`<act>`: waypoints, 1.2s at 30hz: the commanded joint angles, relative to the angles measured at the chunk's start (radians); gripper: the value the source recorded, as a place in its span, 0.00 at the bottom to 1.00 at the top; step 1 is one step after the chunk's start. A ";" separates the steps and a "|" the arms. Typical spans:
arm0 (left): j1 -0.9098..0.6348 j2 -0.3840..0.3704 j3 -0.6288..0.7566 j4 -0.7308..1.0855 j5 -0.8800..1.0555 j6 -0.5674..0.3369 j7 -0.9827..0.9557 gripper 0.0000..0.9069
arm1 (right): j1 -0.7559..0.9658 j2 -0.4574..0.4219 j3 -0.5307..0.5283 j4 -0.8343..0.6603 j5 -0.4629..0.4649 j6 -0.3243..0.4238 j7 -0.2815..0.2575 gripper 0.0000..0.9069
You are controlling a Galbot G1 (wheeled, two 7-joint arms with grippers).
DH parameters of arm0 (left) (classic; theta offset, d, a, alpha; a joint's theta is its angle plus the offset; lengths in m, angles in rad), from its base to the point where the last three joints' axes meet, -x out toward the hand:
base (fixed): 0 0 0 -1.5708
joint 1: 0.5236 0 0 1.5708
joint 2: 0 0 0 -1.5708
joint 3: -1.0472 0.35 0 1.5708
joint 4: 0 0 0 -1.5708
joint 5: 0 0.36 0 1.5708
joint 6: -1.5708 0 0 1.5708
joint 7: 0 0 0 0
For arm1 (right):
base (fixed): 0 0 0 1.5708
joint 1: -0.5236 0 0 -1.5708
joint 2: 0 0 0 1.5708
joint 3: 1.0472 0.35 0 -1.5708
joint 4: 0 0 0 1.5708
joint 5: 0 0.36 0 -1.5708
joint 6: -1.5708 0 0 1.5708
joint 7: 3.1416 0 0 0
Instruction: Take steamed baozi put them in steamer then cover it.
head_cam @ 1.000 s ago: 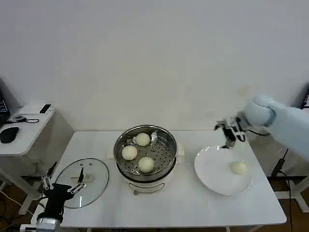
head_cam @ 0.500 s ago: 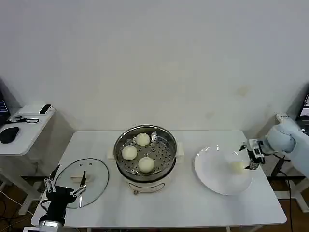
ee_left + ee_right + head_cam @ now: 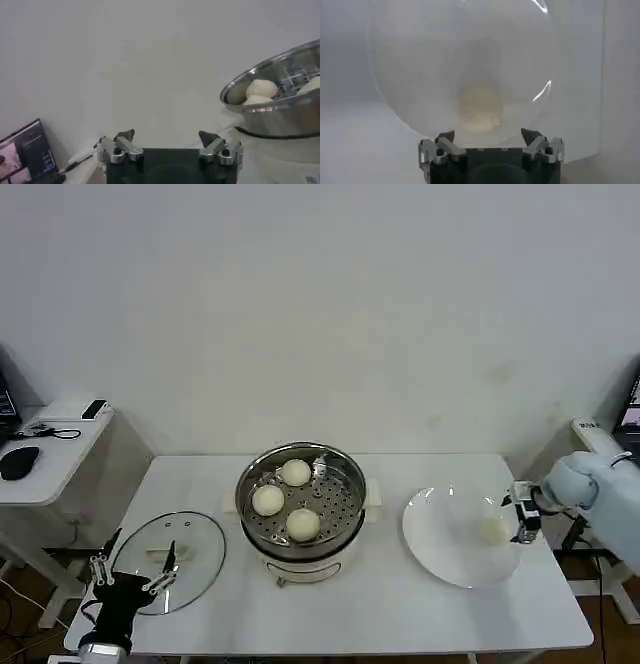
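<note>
The shiny round steamer (image 3: pixel 300 502) stands mid-table with three pale baozi (image 3: pixel 268 500) on its perforated tray; its rim and three buns show in the left wrist view (image 3: pixel 272 95). One more baozi (image 3: pixel 492 530) lies on the white plate (image 3: pixel 440 544) at the right, blurred in the right wrist view (image 3: pixel 480 107). My right gripper (image 3: pixel 520 516) hovers open at the plate's right edge, just beside that bun. My left gripper (image 3: pixel 132 569) waits open at the table's front left, over the near rim of the glass lid (image 3: pixel 170 559).
A side desk (image 3: pixel 45 449) with a mouse and small devices stands at the far left. A laptop screen (image 3: pixel 25 152) shows in the left wrist view. Bare white tabletop (image 3: pixel 400 604) lies in front of the steamer and plate.
My right gripper swung from behind the plate down to its right edge beside the bun, then settled slightly lower. The left gripper barely shifted.
</note>
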 commanded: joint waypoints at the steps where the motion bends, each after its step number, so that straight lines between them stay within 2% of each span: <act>1: 0.002 -0.002 -0.008 0.008 -0.001 -0.001 0.000 1.00 | -0.028 0.105 0.006 -0.101 -0.031 0.008 0.000 1.00; 3: 0.000 -0.002 -0.008 0.014 -0.001 -0.002 -0.001 1.00 | -0.025 0.121 0.005 -0.116 -0.037 0.009 0.000 0.93; 6: -0.003 -0.001 -0.008 0.022 -0.002 -0.003 -0.001 1.00 | -0.023 0.133 0.005 -0.130 -0.043 0.004 -0.001 0.91; 7: -0.004 0.000 -0.009 0.024 -0.004 -0.003 -0.001 1.00 | -0.022 0.133 0.001 -0.130 -0.043 0.001 -0.004 0.87; 10: -0.008 0.000 -0.011 0.026 -0.007 -0.002 -0.001 1.00 | -0.023 0.133 -0.003 -0.129 -0.051 -0.005 -0.008 0.83; 14: -0.013 0.001 -0.009 0.033 -0.008 -0.003 -0.001 1.00 | -0.022 0.127 -0.004 -0.128 -0.058 -0.009 -0.021 0.73; 23: -0.016 0.002 -0.010 0.034 -0.009 -0.003 -0.002 1.00 | 0.018 0.090 -0.023 -0.084 -0.051 -0.017 -0.055 0.59; 32: -0.020 0.002 -0.008 0.026 -0.010 -0.002 -0.001 1.00 | 0.162 0.047 -0.117 0.021 0.037 -0.052 -0.043 0.59; 36: -0.025 0.002 -0.003 0.020 -0.010 0.000 0.000 1.00 | 0.343 0.053 -0.205 0.100 0.138 -0.101 -0.036 0.60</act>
